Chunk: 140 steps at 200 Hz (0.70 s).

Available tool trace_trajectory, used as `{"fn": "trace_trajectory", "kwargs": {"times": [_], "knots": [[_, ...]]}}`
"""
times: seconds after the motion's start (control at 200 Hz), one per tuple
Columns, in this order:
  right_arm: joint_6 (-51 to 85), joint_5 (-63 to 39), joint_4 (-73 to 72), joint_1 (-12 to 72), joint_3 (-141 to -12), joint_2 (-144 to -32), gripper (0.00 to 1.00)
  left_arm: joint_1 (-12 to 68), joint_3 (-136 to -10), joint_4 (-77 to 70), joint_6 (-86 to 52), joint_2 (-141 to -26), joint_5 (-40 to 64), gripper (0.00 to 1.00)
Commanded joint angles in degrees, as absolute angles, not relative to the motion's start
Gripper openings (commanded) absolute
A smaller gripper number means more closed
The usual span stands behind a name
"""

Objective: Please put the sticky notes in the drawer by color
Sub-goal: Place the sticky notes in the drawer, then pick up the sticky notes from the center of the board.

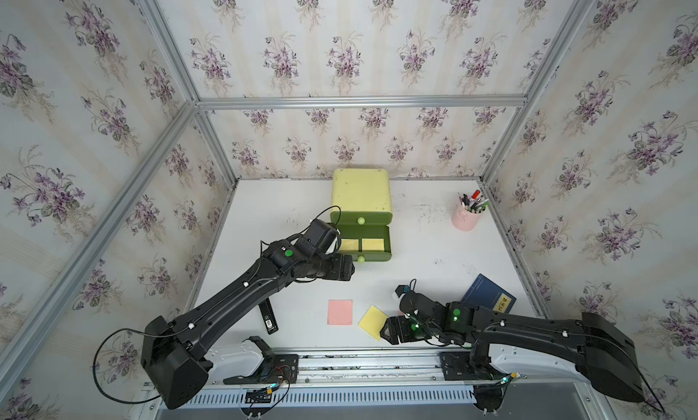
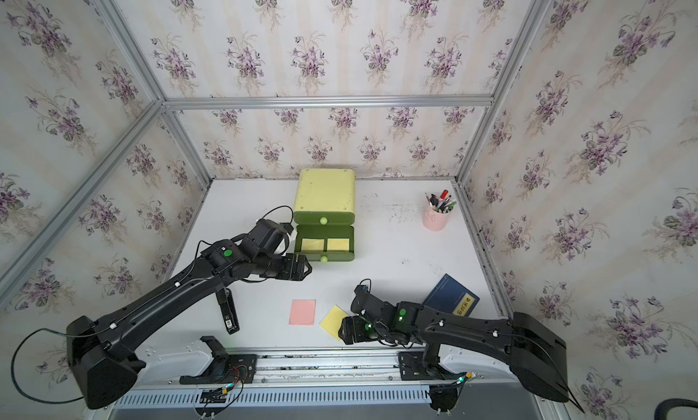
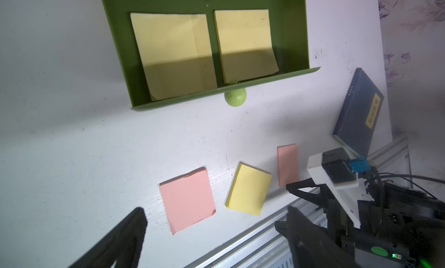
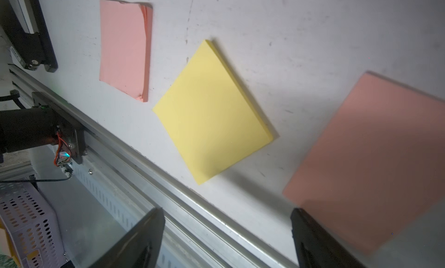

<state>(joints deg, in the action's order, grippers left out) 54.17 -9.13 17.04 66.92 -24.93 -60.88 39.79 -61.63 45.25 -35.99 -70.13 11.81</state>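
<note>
Scuffed tabletop (image 1: pixel 415 255) bears square paper sticky notes (image 4: pixel 212 110); left gripper (image 3: pixel 214 209), right gripper (image 4: pixel 226 210) apparently gape empty.

Drawer chest (image 1: pixel 360 191) at back centre of table (image 1: pixel 434 248), against rear wall. Open drawer (image 3: pixel 120 50) below top one, pulled out toward front. Two notes side by side: left note (image 3: pixel 173 54) and right note (image 3: pixel 245 42), each flat inside. Pen cup (image 1: pixel 466 216) back right, well apart from chest. Booklet (image 1: pixel 489 295) front right. Row near front edge: front-left note (image 1: pixel 340 312); middle note (image 1: pixel 372 321) just right of it, turned cornerwise, not touching; front-right note (image 3: pixel 287 164) further right, seen only in wrist views. Bar-shaped item (image 1: pixel 269 318) left of row.
</note>
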Motion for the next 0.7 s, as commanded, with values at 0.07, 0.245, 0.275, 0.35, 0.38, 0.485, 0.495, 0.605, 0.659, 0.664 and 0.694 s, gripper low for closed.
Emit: {"fn": "trace_trajectory", "kwargs": {"times": [0.07,0.245,0.275,0.35,0.38,0.485,0.495,0.605,0.659,0.664,0.694], "knots": [[56.36,-9.53,11.70,67.62,-25.89,-64.52,0.87,39.78,-57.98,44.36,-36.76,-68.01,12.02,0.90],[55.79,-6.86,13.57,68.29,-28.90,-70.51,0.87,39.80,-54.98,43.42,-37.50,-67.24,12.12,0.90],[55.37,-5.68,14.63,68.61,-29.90,-71.63,0.87,39.81,-54.56,43.26,-37.58,-67.15,12.21,0.90],[54.87,-3.16,15.90,68.77,-31.43,-74.14,0.87,39.79,-53.77,42.86,-37.88,-66.99,12.00,0.90],[54.77,-2.12,16.10,68.81,-31.78,-75.02,0.86,39.75,-53.51,42.82,-37.96,-66.91,11.87,0.90],[53.77,3.23,19.73,68.76,-34.31,-79.44,0.82,39.78,-52.52,42.54,-38.31,-66.24,11.76,0.90],[53.63,3.80,20.14,68.74,-34.64,-79.93,0.82,39.81,-52.40,42.54,-38.36,-66.20,11.68,0.90],[51.18,6.20,20.88,68.73,-36.97,-84.44,0.80,39.81,-51.08,42.49,-38.65,-65.16,11.69,0.90],[49.40,5.72,19.17,68.69,-37.85,-86.41,0.80,39.79,-50.28,42.41,-38.85,-64.66,11.56,0.90],[49.26,5.71,19.12,68.75,-37.95,-86.67,0.80,39.80,-50.15,42.34,-38.85,-64.63,11.54,0.90],[48.37,5.74,18.96,68.69,-38.79,-87.92,0.80,39.78,-49.86,42.28,-38.88,-64.52,11.51,0.90]]}}
